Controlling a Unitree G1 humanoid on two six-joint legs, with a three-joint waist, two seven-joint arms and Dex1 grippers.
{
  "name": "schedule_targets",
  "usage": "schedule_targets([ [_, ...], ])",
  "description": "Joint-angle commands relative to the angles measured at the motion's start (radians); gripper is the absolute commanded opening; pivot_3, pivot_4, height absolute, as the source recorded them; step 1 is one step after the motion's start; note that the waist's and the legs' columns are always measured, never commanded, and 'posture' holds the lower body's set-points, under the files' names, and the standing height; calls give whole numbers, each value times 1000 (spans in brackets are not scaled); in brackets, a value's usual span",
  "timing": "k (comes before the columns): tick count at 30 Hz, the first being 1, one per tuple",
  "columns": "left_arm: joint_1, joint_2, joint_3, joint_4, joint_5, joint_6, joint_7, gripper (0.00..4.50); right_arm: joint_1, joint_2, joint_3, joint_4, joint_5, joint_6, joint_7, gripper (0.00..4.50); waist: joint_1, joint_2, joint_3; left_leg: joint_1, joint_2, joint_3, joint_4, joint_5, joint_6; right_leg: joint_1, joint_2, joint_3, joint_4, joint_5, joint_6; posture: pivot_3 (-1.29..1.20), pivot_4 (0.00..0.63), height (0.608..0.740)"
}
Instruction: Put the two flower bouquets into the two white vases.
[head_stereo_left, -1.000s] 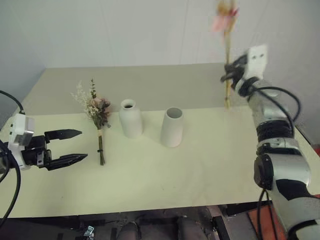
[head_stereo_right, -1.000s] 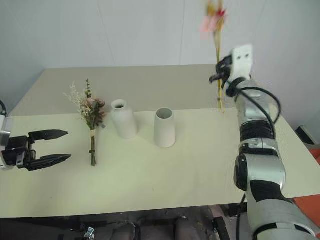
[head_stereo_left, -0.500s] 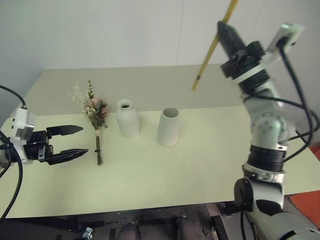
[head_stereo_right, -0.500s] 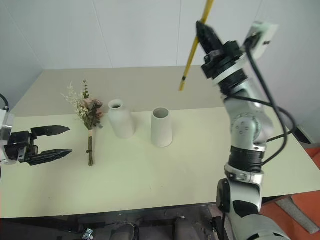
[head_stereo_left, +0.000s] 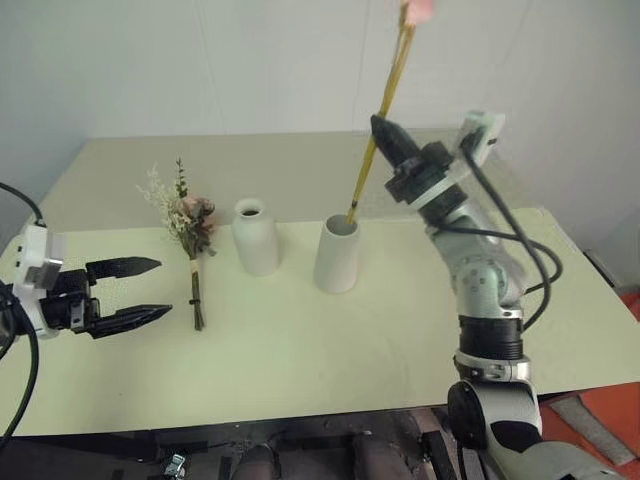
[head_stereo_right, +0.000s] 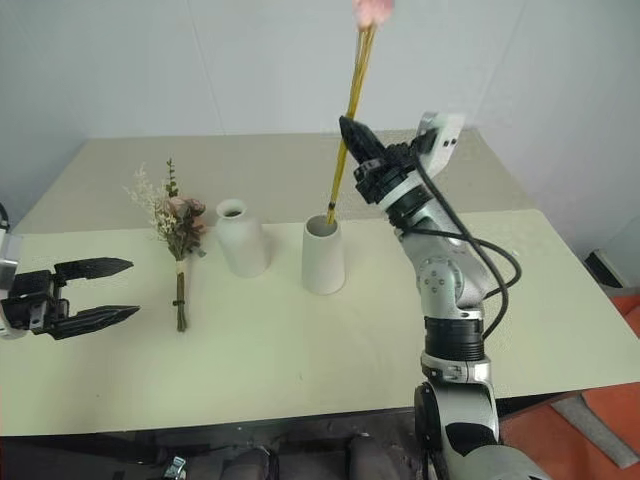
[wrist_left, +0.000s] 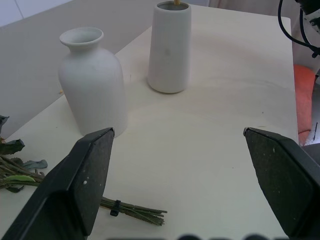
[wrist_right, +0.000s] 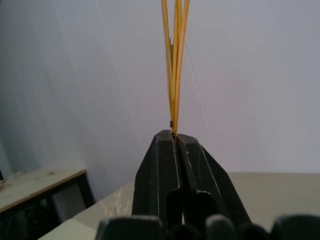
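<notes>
Room: pale tabletop (head_stereo_left: 300, 370) against bare white walls.
Left gripper (head_stereo_left: 140, 293): jaws wide, empty, at the left edge.
Rose bunch (head_stereo_left: 190, 225): lying flat left of centre; light, floppy; best taken at the tied stems.
Bottle vase (head_stereo_left: 257, 236): mid-table, empty.
Cone vase (head_stereo_left: 338, 254): beside it.
Right gripper (head_stereo_left: 383, 128): clamped on the thin bunch (head_stereo_left: 378, 112), stem tips at the cone's mouth; stiff, light.

Thin yellow-stemmed bunch (head_stereo_left: 382, 95): near upright, clamped in closed right pincer (head_stereo_left: 378, 126), pink blossoms above it, stem tips at mouth of cone vase (head_stereo_left: 338, 254) below. Bottle vase (head_stereo_left: 256, 237): upright, just beside cone vase, toward left pincer (head_stereo_left: 146, 292). Rose bunch (head_stereo_left: 190, 230): flat, near open left pincer's tips, untouched.
</notes>
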Motion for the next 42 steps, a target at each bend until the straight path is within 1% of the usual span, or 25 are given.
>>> schedule_targets([
  [1, 9, 6, 48, -39, -24, 3, 9, 4500, 8, 15, 21, 4, -38, -72, 27, 50, 0, 0, 0, 0, 0, 0, 0, 0, 0, 0, 0, 0, 0, 0, 0, 0, 150, 740],
  [4, 17, 7, 56, -46, -28, 6, 12, 4500, 34, 25, 38, 6, -63, -94, 41, 50, 0, 0, 0, 1, 0, 0, 0, 0, 0, 0, 0, 0, 1, 0, 0, 0, 150, 740],
  [7, 28, 7, 69, -51, -29, 8, 11, 4500, 81, 28, 59, -35, -65, -102, 64, 754, 0, 0, 0, 0, 0, 0, 0, 0, 0, 0, 0, 0, 0, 0, 0, 0, 150, 740],
  [8, 31, 7, 72, -52, -29, 8, 12, 4500, 104, 26, 71, -61, -65, -101, 77, 1037, 0, 0, 0, 0, 0, 0, 0, 0, 0, 0, 0, 0, 0, 0, 0, 0, 150, 740],
  [14, 36, 2, 76, -54, -27, 5, 20, 4500, 214, -6, 101, -171, -69, -83, 93, 3245, 0, 0, 0, 0, 0, 0, 0, 0, 0, 0, 0, 0, 0, -1, 1, 0, 150, 740],
  [15, 32, -2, 74, -53, -24, 5, 33, 4500, 234, -16, 100, -189, -73, -78, 89, 3491, 1, 0, 0, 0, 0, 0, 0, 0, 0, 0, 0, 0, 0, -1, 1, 0, 150, 740],
  [17, 11, -17, 61, -50, 0, 17, 112, 4500, 284, -49, 92, -237, -73, -61, 82, 4267, 6, 0, 0, 1, 0, 0, 0, 0, 0, 0, 0, 0, 0, -1, 1, 0, 150, 740],
  [18, 1, -25, 51, -58, 20, 38, 178, 4500, 310, -72, 90, -261, -82, -55, 78, 4485, 8, 0, 0, 1, 0, 0, 0, 0, 0, 0, 0, 0, 0, -1, 1, 0, 150, 740],
  [19, -5, -29, 44, -64, 33, 52, 224, 4500, 326, -89, 90, -278, -87, -52, 74, 4485, 9, 0, 0, 1, 0, 0, 0, 0, 0, 0, 0, 0, 0, -1, 1, 0, 150, 740],
  [20, -20, -32, 32, -95, 10, 138, 297, 4500, 347, -128, 83, -301, -80, -17, 75, 4485, 10, 0, 0, 0, 0, 0, 0, 0, 0, 1, 0, 0, 0, -1, 1, 0, 150, 740],
  [21, -24, -43, 25, -144, -1, 195, 365, 4500, 361, -169, 78, -322, -80, 23, 70, 4485, 10, 0, 0, 0, 0, 0, 0, 0, 0, 0, 0, 0, 0, -1, 1, 0, 150, 740],
  [24, -30, -74, -11, -340, 37, 331, 608, 4500, 403, -305, 38, -388, -35, 123, 102, 4485, 13, -1, 0, 0, -1, 0, 1, 0, 0, 1, -1, 1, 0, 0, 1, 0, 150, 740],
  [25, -59, -82, -15, -364, -5, 404, 657, 4500, 408, -347, 22, -404, -11, 168, 108, 4485, 17, -1, 0, 0, -1, 0, 1, 0, 0, 1, -1, 1, -1, 0, 1, 0, 150, 740],
  [26, -101, -98, -15, -376, -58, 491, 713, 4500, 410, -397, 8, -419, 8, 223, 113, 4485, 19, -2, 0, 0, -1, 0, 1, 0, 0, 1, -1, 1, -1, 0, 2, 0, 150, 740],
  [28, -177, -107, -41, -409, -86, 625, 820, 4500, 421, -489, -14, -449, 30, 294, 136, 4485, 25, -2, 0, 0, -1, -1, 1, 0, 0, 1, 0, 1, 0, 0, 2, 0, 150, 740],
  [30, -297, -132, -96, -398, -56, 786, 963, 4500, 454, -595, -47, -483, 33, 315, 197, 4485, 25, -2, 0, 1, -1, -2, 1, 0, 0, 2, 1, 1, 0, 0, 2, 0, 150, 740],
  [32, -474, -213, -122, -312, -5, 1011, 1115, 4500, 485, -681, -96, -489, 51, 330, 254, 4485, 30, -3, 0, 2, -3, -3, 1, 0, 0, 3, 1, 0, 0, 0, 3, 0, 150, 740],
  [33, -550, -256, -129, -262, 35, 1109, 1174, 4500, 492, -702, -122, -485, 67, 336, 270, 4485, 35, -3, 0, 3, -3, -3, 2, 0, 0, 4, 1, 0, 0, 0, 3, 0, 150, 740],
  [35, -624, -294, -183, -206, 100, 1215, 1246, 4500, 506, -723, -171, -468, 95, 340, 292, 4485, 30, -5, 0, 5, -5, -5, 3, 0, 0, 7, 1, 1, -2, 1, 5, 0, 150, 740],
  [37, -649, -312, -240, -171, 141, 1238, 1296, 4500, 515, -731, -191, -447, 88, 346, 282, 4485, 14, -5, 0, 8, -6, -5, 3, 0, 0, 11, 1, 3, -5, 2, 6, 0, 150, 740],
  [38, -654, -322, -248, -162, 152, 1241, 1309, 4500, 518, -733, -193, -441, 83, 352, 275, 4485, 7, -5, 0, 9, -6, -4, 2, 0, 0, 13, 1, 4, -6, 2, 6, 0, 150, 740],
  [40, -680, -349, -249, -84, 161, 1241, 1334, 4500, 524, -734, -191, -442, 73, 355, 265, 4485, 3, -6, 1, 9, -6, -4, 2, 0, 0, 13, 1, 4, -7, 2, 6, 0, 150, 740],
  [42, -709, -386, -239, -14, 204, 1241, 1367, 4500, 530, -728, -193, -453, 78, 357, 259, 4485, 5, -6, 1, 9, -6, -5, 1, 0, 0, 12, 1, 4, -6, 2, 5, 0, 150, 740],
])
